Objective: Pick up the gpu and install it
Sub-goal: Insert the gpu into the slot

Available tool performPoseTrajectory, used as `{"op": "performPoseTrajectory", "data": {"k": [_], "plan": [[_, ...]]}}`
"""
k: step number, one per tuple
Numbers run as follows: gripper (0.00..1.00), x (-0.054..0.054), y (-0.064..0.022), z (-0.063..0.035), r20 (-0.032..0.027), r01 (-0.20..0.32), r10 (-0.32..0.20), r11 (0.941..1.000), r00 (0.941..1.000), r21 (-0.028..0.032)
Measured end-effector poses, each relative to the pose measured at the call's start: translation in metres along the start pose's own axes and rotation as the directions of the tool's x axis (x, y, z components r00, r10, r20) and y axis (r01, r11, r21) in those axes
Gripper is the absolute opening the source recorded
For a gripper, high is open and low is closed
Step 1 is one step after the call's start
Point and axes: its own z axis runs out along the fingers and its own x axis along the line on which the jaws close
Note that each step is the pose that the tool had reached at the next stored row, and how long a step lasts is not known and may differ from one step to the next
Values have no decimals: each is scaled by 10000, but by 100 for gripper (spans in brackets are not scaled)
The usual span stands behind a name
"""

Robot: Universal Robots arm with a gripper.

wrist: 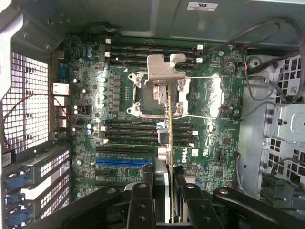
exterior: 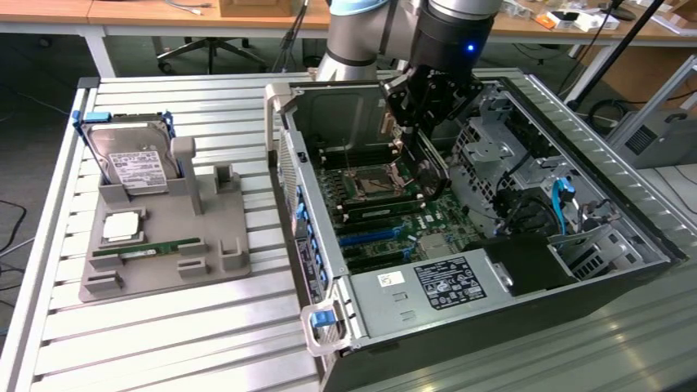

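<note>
Wrist view: two black fingers [wrist: 142, 205] are partly closed and clamped on the graphics card [wrist: 170, 143]. The card shows edge-on as a thin green line running away from the grip. Its silver bracket [wrist: 163, 69] is at the far end, over the processor socket [wrist: 143, 98]. Under the card lies the green motherboard [wrist: 217, 157], with rows of black memory slots on both sides of the socket. A blue slot [wrist: 124, 161] lies just beside the card's edge, close to the fingers. The card is held above the board and is not seated in any slot.

In the exterior view the arm [exterior: 452, 24] comes in from twelve o'clock and reaches down into the open computer case [exterior: 286, 122]. The case runs from the middle of the frame out to three o'clock. The graphics card [exterior: 427, 167] hangs below the grip over the middle of the board, slightly tilted. Whether its lower edge touches anything cannot be told. A gray power supply [exterior: 436, 286] with a label sits at the six o'clock end of the case.

At nine o'clock, well apart from the card, a gray holder [exterior: 163, 261] rests on the slatted metal counter [exterior: 175, 335]. A hard drive [exterior: 136, 163] leans upright at the holder's twelve o'clock end. Below it, toward six o'clock, lie a square processor chip [exterior: 120, 227] and then a slim green memory stick [exterior: 147, 247].
</note>
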Motion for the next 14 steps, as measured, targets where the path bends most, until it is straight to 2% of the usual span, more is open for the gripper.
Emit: {"op": "performPoseTrajectory", "data": {"k": [14], "plan": [[27, 0, 0, 0, 3, 108, -108, 9999, 9999, -3]]}}
